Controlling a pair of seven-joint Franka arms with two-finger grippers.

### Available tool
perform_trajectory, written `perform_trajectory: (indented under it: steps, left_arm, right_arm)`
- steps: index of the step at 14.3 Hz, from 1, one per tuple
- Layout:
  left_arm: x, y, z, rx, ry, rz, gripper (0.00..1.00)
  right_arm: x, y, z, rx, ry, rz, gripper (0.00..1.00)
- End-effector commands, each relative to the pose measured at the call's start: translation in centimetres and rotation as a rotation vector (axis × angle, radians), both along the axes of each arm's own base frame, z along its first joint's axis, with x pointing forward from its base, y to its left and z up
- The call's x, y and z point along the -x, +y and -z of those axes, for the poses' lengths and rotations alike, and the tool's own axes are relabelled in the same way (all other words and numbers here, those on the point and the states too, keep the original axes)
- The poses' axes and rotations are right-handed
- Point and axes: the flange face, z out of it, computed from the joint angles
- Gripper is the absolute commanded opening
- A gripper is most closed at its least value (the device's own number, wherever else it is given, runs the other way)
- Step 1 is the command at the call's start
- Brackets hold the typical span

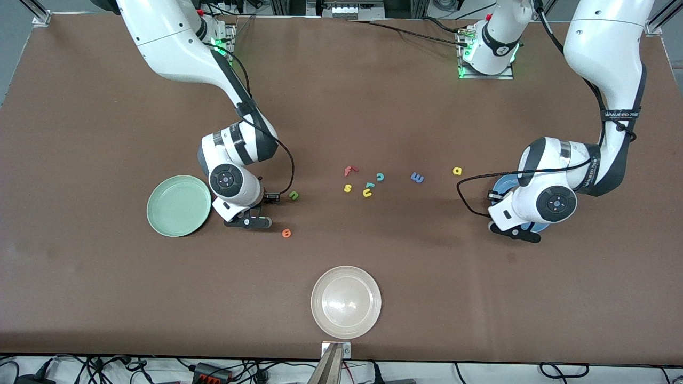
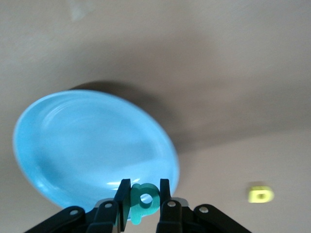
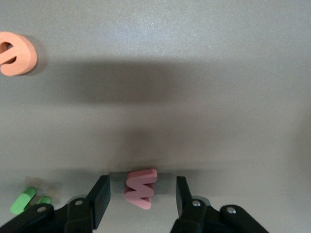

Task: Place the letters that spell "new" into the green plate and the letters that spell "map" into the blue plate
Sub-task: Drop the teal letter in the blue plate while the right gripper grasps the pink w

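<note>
Two glossy white arms, dark grey joint bands, black cables, black fingers point(image 3: 100, 198), green base lights.

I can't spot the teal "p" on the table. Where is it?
The teal "p" is pinched in the left gripper, over the blue plate at the left arm's end of the table.

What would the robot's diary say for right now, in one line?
left hand: shut on teal p, over blue plate | right hand: open around pink w, on table | green plate: empty
</note>
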Motion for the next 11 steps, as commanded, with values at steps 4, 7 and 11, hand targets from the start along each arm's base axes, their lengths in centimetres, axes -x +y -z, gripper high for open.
perform_trajectory:
  steps: [4,7,11]
  left_arm:
    - [0.9,3.0,1.9,-0.015,-0.034,0.006,0.67]
    - [1.2,1.9,0.2,-0.017,-0.026,0.009,1.00]
    - [3.5,-5.1,-0.6,0.004,-0.025,0.011,1.00]
  right_arm:
    - [0.3,0.4,0.2,-0.008,0.011,0.009,0.63]
    - [0.5,0.1,0.5,-0.004,0.020,0.009,0.58]
    - [0.7,0.2,0.6,-0.002,0.025,0.006,0.29]
